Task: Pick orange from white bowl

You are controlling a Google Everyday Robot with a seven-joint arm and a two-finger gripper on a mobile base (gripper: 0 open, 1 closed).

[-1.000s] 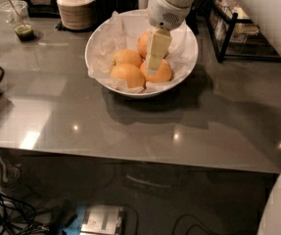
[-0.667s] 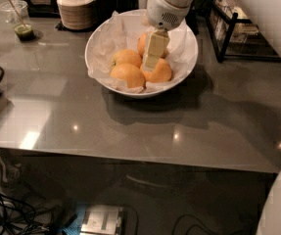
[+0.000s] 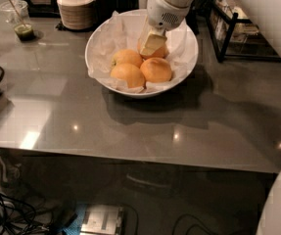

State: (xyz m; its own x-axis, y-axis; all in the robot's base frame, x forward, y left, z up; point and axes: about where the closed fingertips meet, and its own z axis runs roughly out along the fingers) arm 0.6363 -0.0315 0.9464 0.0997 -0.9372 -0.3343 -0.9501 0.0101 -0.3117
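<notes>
Grasp step: hovering with gripper (image 3: 152,43) over rear orange (image 3: 161,51) in bowl (image 3: 191,58), toward desk's (image 3: 130,126) far edge. Cannot tell whether closed. Next, likely: clamp, lift clear.

The 1 white arm (image 3: 257,13) reaches in from the upper right, with its rounded wrist (image 3: 172,6) tilted down and to the left. At its end the pale gripper (image 3: 152,42) points downward, low inside the white bowl (image 3: 130,93), toward the back half.
</notes>
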